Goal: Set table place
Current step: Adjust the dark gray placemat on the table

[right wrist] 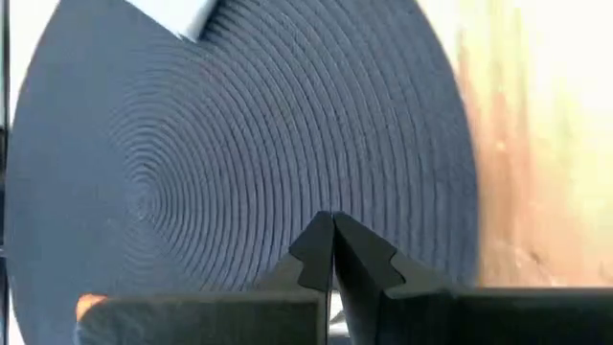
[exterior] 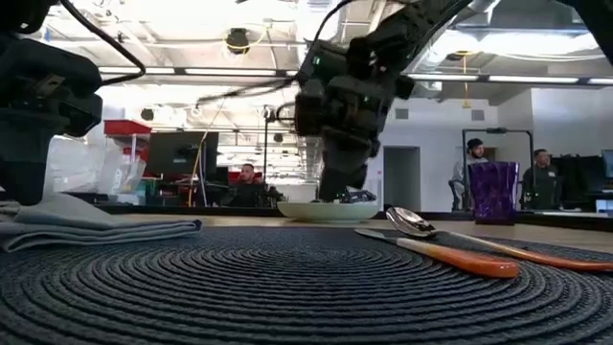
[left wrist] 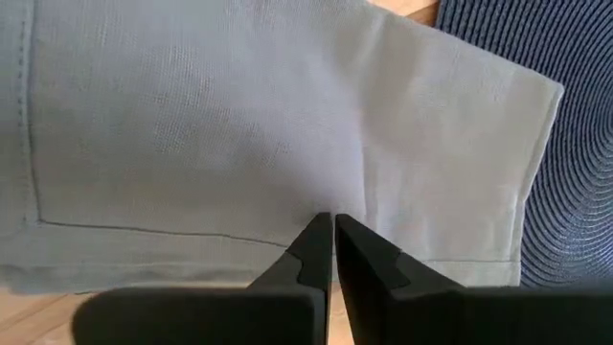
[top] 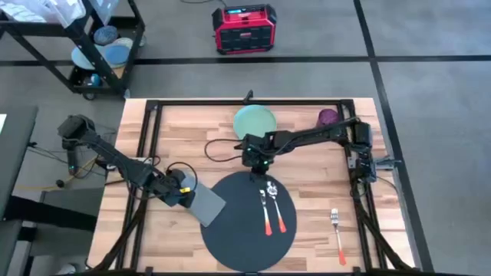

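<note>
1. The place [top: 245, 230]: a large round woven mat, dark grey-black, with concentric ribbing. It lies flat on the near-centre of the worktop [top: 192, 130], slightly past the near edge.
2. Handling, as a judgement: light, limp and grippy, not fragile. If you must shift it, pinch the bare rim; a pull from the middle would likely buckle it and drag the cutlery.
3. On the mat: a spoon [top: 273, 205] and a second utensil [top: 265, 211], both orange-handled, side by side right of centre. The second is a knife.
4. Grey napkin [top: 205, 205]: soft hemmed cloth, overlapping the mat's left rim, part on wood.
5. Left end effector [top: 178, 192]: at the napkin's left edge, fingers pressed together over the cloth. Whether fabric is pinched, the views do not settle.
6. Right end effector [top: 259, 163]: hangs over the mat's far rim, fingers closed, holding nothing visible.
7. Outward: a pale green plate [top: 254, 121] beyond the mat, a purple cup [top: 328, 117] far right, a fork [top: 337, 234] on bare wood right of the mat.
8. Plate, cup and fork look not yet placed.
</note>
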Tool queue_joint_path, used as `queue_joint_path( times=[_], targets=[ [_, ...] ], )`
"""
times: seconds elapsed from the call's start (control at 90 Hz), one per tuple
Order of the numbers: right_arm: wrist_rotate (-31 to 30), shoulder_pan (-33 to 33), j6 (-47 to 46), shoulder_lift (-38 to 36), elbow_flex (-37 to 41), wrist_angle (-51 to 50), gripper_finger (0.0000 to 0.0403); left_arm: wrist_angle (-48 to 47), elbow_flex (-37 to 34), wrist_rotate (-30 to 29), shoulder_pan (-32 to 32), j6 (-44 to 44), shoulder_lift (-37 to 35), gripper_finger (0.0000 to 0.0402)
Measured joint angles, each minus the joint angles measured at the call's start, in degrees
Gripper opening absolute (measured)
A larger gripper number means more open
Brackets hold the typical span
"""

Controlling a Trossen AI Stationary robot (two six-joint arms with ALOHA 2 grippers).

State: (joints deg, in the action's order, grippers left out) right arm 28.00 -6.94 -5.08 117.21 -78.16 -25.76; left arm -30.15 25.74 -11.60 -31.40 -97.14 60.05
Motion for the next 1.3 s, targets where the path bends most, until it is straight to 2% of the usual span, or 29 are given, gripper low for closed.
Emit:
queue_joint_path(
  times=[0.267,1.1,1.3],
  targets=[
    [1.14,1.13,0.94,3.89,-5.33,-1.40,0.0000,0.46,0.02,0.02,0.00,0.02,0.00,0.0000],
    [0.15,-3.02,6.22,4.69,-4.07,-4.60,0.0000,0.73,0.02,0.04,-0.02,1.99,0.00,0.0000],
    [3.46,-2.95,6.67,7.38,-4.35,-5.74,0.0000,0.95,0.02,0.07,-0.02,1.99,0.02,0.0000]
  ],
)
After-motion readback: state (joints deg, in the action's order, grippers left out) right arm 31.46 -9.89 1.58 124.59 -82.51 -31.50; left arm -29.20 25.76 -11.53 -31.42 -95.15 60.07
